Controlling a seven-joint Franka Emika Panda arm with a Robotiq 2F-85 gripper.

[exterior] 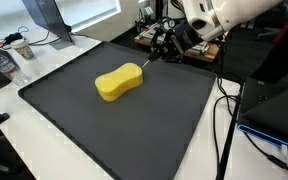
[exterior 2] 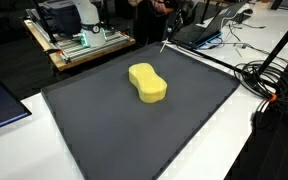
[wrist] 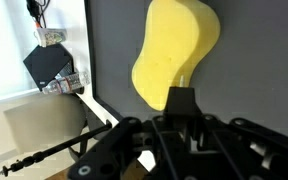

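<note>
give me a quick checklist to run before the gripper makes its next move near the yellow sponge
1. Sponge position: the yellow sponge lies flat near the middle of the dark mat. ok
2. Gripper clearance: the gripper hangs by the mat's far edge, and an exterior view shows a gap to the sponge. ok
3. Jaws: shut, with a thin white stick between them. not ok if a grasp comes next
4. Mat around the sponge: nothing else lies on it. ok
5. Cables: beside the mat, off its surface. ok
6. Wrist view: the sponge shows just ahead of the fingertips. ok
</note>
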